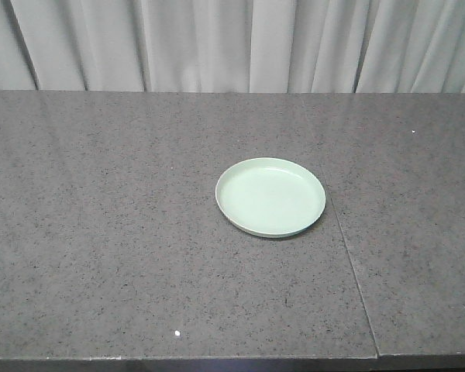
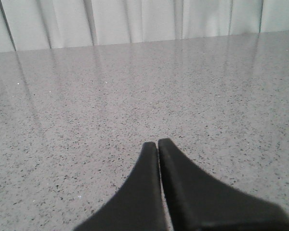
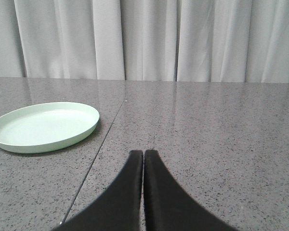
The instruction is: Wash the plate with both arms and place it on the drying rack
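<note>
A pale mint-green plate (image 1: pixel 270 197) lies flat on the speckled grey countertop (image 1: pixel 101 232), a little right of centre in the front view. The right wrist view shows the same plate (image 3: pixel 43 126) ahead and to the left of my right gripper (image 3: pixel 143 153), which is shut and holds nothing. My left gripper (image 2: pixel 157 143) is shut too, over bare counter, with no plate in its view. Neither arm shows in the front view. The drying rack is out of view.
A seam (image 1: pixel 347 256) in the countertop runs just right of the plate towards the front edge. White curtains (image 1: pixel 232 43) hang behind the counter's back edge. The counter's front edge (image 1: pixel 217 360) runs along the bottom of the front view.
</note>
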Robot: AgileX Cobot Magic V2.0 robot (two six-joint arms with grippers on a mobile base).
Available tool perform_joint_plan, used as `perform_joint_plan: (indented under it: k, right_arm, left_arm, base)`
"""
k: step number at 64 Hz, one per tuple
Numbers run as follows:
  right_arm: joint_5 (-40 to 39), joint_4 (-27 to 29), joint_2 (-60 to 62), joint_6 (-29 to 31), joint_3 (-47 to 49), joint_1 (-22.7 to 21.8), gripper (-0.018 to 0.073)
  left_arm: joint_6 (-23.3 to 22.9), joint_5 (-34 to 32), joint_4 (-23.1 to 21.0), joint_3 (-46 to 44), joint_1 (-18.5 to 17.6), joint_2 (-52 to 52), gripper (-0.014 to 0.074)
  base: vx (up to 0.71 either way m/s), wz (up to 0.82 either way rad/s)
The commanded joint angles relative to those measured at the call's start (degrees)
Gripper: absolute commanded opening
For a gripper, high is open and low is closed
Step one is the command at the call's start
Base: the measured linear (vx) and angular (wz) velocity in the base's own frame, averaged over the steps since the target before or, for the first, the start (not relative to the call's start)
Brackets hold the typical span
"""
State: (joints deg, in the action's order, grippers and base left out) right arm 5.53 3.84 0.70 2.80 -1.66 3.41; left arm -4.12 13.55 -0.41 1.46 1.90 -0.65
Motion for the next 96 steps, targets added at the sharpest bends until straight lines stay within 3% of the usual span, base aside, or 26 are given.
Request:
perform_joint_plan:
  k: [1, 39, 55, 72, 81, 92, 96]
  right_arm:
    - [-4.5, -0.2, 0.2, 0.2, -0.1, -0.3, -0.0001]
    - [-4.5, -0.2, 0.2, 0.2, -0.1, -0.3, -0.0001]
    - [-4.6, -3.0, 0.2, 6.2, -0.1, -0.3, -0.0001]
    - [-4.6, -2.9, 0.2, 6.0, -0.1, -0.3, -0.0001]
    - [-5.0, 1.9, 0.2, 0.9, -0.1, -0.3, -0.0001]
    - [-7.5, 15.4, 0.2, -10.3, -0.1, -0.3, -0.0001]
    - [-8.5, 19.7, 0.2, -11.4, -0.1, -0.3, -0.0001]
  left_arm:
    - [-0.5, -4.2, -0.1, -1.4, 0.1, -0.9, -0.0006]
    - [-0.5, -4.2, -0.1, -1.4, 0.1, -0.9, -0.0006]
    - [-0.5, -4.2, -0.1, -1.4, 0.1, -0.9, -0.0006]
    - [-0.5, -4.2, -0.1, -1.4, 0.1, -0.9, -0.0006]
    - [-0.5, -4.2, -0.1, -1.4, 0.1, -0.9, -0.0006]
    - [-0.5, -4.2, -0.1, -1.4, 0.1, -0.9, -0.0006]
    - [-0.5, -4.2, -0.1, -1.4, 0.1, -0.9, -0.0006]
  base:
    - [0.0, 0.0]
    - [0.0, 0.0]
    - [0.0, 0.0]
    - [0.0, 0.0]
    - [0.0, 0.0]
    - [0.0, 0.0]
    - [0.0, 0.0]
